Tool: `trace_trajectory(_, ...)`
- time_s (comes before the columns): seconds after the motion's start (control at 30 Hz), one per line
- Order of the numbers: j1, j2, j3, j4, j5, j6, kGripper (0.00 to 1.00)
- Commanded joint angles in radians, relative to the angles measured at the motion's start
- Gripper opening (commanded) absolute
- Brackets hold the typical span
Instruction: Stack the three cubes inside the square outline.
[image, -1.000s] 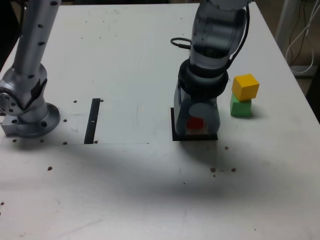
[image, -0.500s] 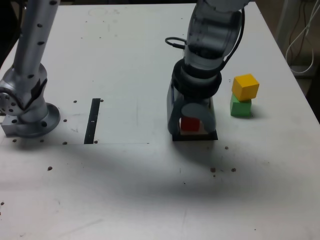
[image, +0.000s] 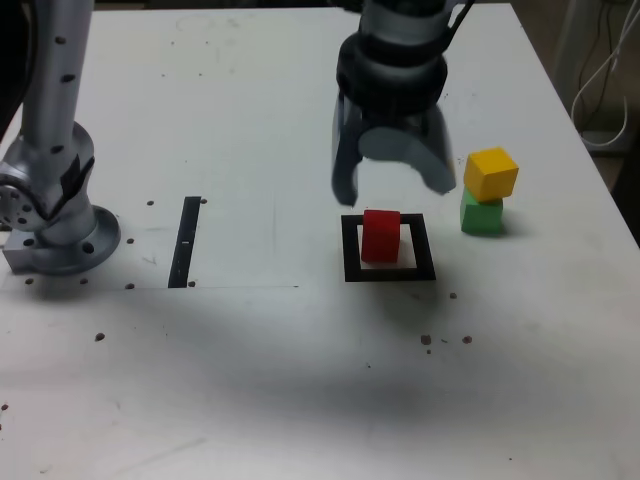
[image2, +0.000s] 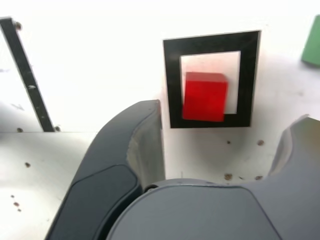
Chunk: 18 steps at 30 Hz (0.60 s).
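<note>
Hovering gripper (image: 393, 187): pointing down above the red cube (image: 381, 236), clear of it
Jaws: spread apart, empty

text: none legible | labels: none | numbers: none | signs: none

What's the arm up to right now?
Gripper open, empty, above the outline. Red cube sits inside it. Yellow cube on green cube, outside. Nothing in the way.
</note>
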Motion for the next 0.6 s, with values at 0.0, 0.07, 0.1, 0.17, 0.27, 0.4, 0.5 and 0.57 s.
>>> trace_trajectory(0.0, 0.003, 0.031, -0.102, 0.041, 0.017, 0.027, 0.99)
trace_trajectory(0.07, 0.007, 0.069, -0.182, 0.076, 0.025, 0.047, 0.99)
trace_trajectory(0.1, 0.012, 0.099, -0.235, 0.100, 0.026, 0.061, 0.99)
trace_trajectory(0.17, 0.022, 0.140, -0.305, 0.127, 0.028, 0.081, 0.99)
trace_trajectory(0.27, 0.038, 0.182, -0.375, 0.144, 0.034, 0.103, 0.99)
trace_trajectory(0.4, 0.052, 0.215, -0.441, 0.143, 0.051, 0.115, 1.00)
trace_trajectory(0.5, 0.061, 0.235, -0.491, 0.146, 0.060, 0.124, 1.00)
trace_trajectory(0.57, 0.070, 0.246, -0.515, 0.151, 0.064, 0.131, 1.00)
